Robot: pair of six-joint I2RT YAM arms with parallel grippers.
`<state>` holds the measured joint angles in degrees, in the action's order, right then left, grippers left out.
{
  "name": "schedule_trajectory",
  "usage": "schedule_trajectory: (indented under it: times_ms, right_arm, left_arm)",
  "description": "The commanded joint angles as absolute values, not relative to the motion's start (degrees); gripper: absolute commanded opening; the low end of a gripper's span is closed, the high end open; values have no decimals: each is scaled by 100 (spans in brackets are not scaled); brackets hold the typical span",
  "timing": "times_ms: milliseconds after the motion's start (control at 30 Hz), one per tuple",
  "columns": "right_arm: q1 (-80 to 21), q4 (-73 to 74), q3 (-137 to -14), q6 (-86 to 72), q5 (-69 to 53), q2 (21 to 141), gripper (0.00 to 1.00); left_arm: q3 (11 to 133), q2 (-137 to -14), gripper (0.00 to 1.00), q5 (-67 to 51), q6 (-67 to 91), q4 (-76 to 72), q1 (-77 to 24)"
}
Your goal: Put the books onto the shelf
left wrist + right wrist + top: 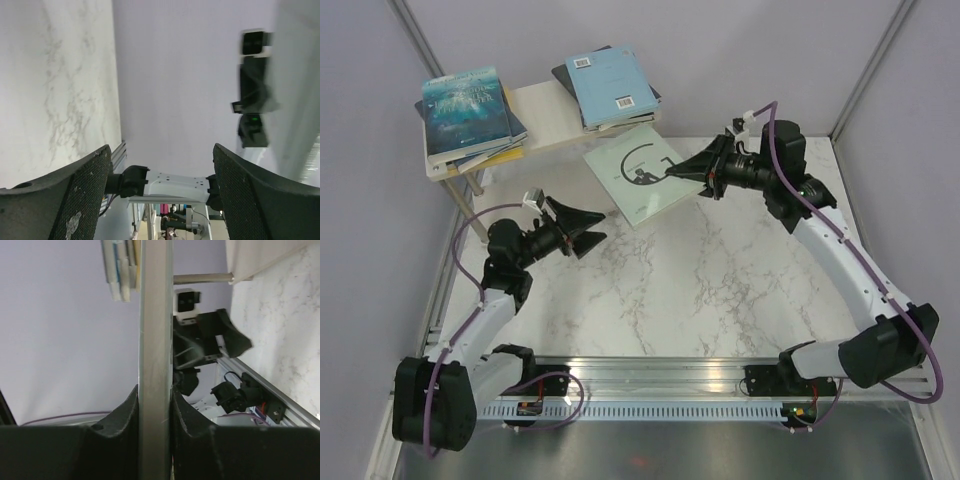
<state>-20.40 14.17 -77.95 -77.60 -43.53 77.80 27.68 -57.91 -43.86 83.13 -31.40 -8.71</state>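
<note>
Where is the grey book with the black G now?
The grey book is centre-back in the top view, just before the shelf, its right edge pinched by the right hand.

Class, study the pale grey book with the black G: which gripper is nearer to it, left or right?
Right. The right gripper is shut on the right edge of the grey book; the left gripper stands open just off its near-left edge, not touching.

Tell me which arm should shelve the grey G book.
Right. The right gripper is shut on the edge of the grey G book; the left gripper is open, empty and apart from it.
</note>
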Motion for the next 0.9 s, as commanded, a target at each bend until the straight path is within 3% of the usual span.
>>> schedule_trajectory:
  times_ms: [0,467,700,867]
  right_arm:
    - [-2004,422,-8883,-8332,-4737,7690,0]
    - [-1846,316,-11248,-8938,-4606,9060,0]
    - [-1811,544,-13610,-9088,-4351,10993,0]
    - [-1810,545,-13974,-8984,-3859,11732,0]
  left_arm:
    - [2532,-5565,84,-4729,7516,-2031,-800]
    - [2479,-5326,82,-4711,7339,-1653,-800]
    - [2575,-5142,80,-4676,7304,-1486,-800]
    - [2558,-5010,80,-4623,7251,-1345,-800]
